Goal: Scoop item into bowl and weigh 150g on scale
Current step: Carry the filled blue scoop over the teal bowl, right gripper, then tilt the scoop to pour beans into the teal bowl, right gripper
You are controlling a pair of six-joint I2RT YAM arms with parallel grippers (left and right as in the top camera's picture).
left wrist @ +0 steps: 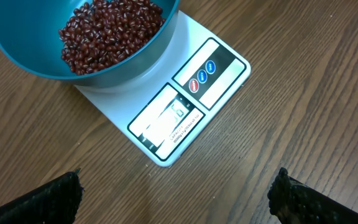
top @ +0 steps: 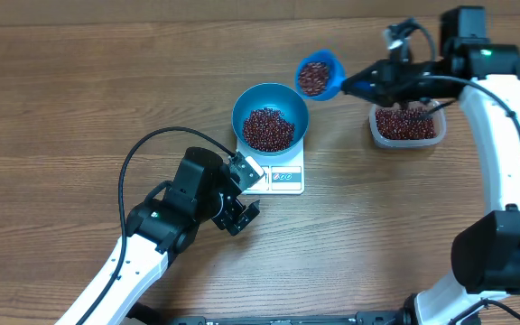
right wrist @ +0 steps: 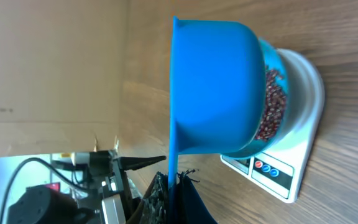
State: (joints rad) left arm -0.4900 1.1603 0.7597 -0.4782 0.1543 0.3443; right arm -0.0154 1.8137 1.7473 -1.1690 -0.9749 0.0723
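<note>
The bright blue bowl stands on the white scale and holds a heap of red-brown beans. In the left wrist view the bowl, its beans and the scale's display panel lie just ahead. My left gripper is open and empty over bare table in front of the scale. My right gripper is shut on the handle of a small blue scoop, which is full of beans and hangs up-right of the bowl.
A clear plastic tub of beans sits at the right under the right arm. The right arm's base occupies the lower right. The left arm stretches in from the lower left. Wooden tabletop lies all around.
</note>
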